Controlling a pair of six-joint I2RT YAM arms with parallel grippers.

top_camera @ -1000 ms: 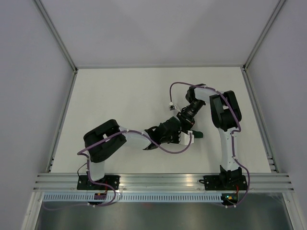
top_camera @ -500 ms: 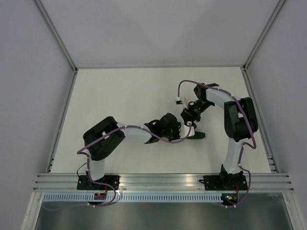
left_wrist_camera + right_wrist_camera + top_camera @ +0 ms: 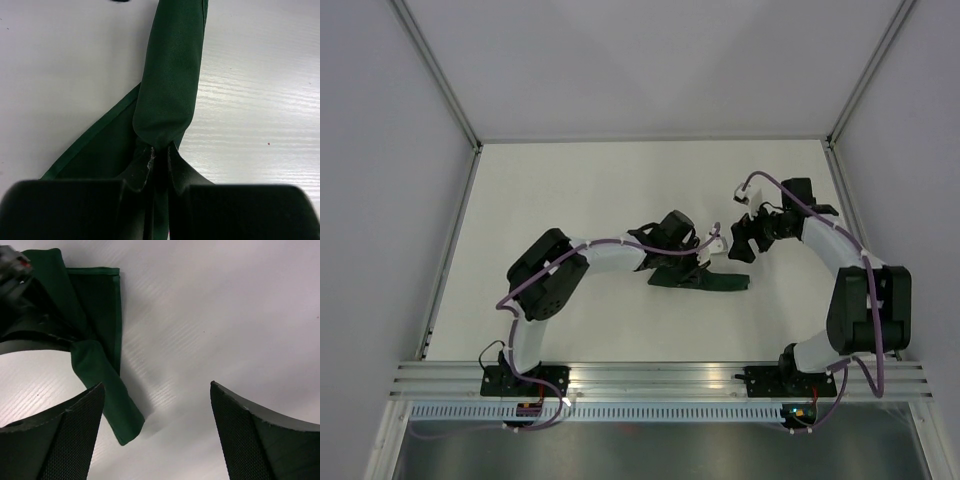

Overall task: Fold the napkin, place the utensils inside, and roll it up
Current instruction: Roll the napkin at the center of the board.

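Note:
The dark green napkin (image 3: 708, 282) lies on the white table as a narrow roll, with a flat flap spreading at its left end. In the left wrist view the napkin (image 3: 172, 75) runs straight away from my left gripper (image 3: 159, 151), whose jaws are shut on the roll's near end. In the top view that left gripper (image 3: 694, 266) sits on the roll's left part. My right gripper (image 3: 740, 242) hovers up and to the right of the roll, open and empty. In its own view the right gripper (image 3: 156, 384) is wide apart, with the napkin (image 3: 102, 380) beside its left finger. The utensils are hidden.
The white table (image 3: 570, 200) is bounded by grey walls at the back and sides. Metal frame strips run along its left and right edges, and an aluminium rail (image 3: 660, 375) crosses the near edge by the arm bases. A purple cable (image 3: 775, 185) loops off the right arm.
My right gripper has opened, let go of the napkin and pulled back to the right. The left gripper has barely moved, still shut on the roll.

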